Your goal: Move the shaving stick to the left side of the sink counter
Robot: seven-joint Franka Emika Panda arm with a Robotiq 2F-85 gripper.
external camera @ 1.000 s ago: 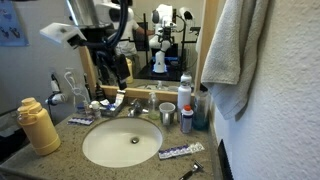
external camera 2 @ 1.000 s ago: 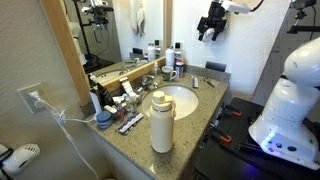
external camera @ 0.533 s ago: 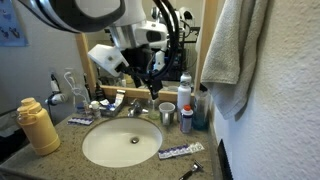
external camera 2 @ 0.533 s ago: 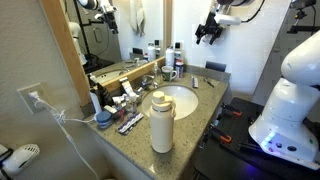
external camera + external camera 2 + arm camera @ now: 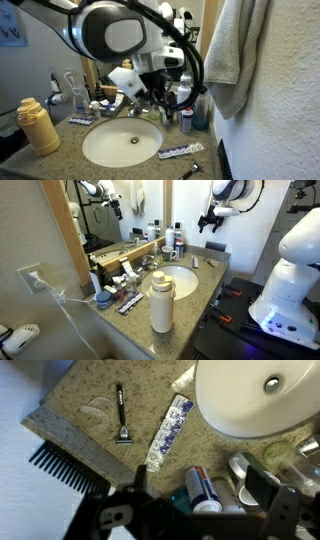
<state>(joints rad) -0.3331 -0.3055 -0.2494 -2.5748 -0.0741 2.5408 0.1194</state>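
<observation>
**Gripper released above the tabletop, shaving stick lying by the corner**

In my wrist view the gripper (image 5: 195,470) hangs well above the tabletop (image 5: 150,385). Its two fingers are spread wide and there is nothing between them, so it is released and empty. In an exterior view I see it (image 5: 207,222) up in the air over the far end of the sink area, clear of everything below.

The shaving stick (image 5: 121,415) lies flat on the speckled surface close to a corner of the tabletop. Its head end points toward the edge. Just beside it, not touching, is the flat blue-and-white blister pack, and the white basin (image 5: 260,400) sits beyond the pack. A black comb (image 5: 60,468) shows past the edge. A yellow bottle (image 5: 38,125) stands on the other side of the basin.
</observation>
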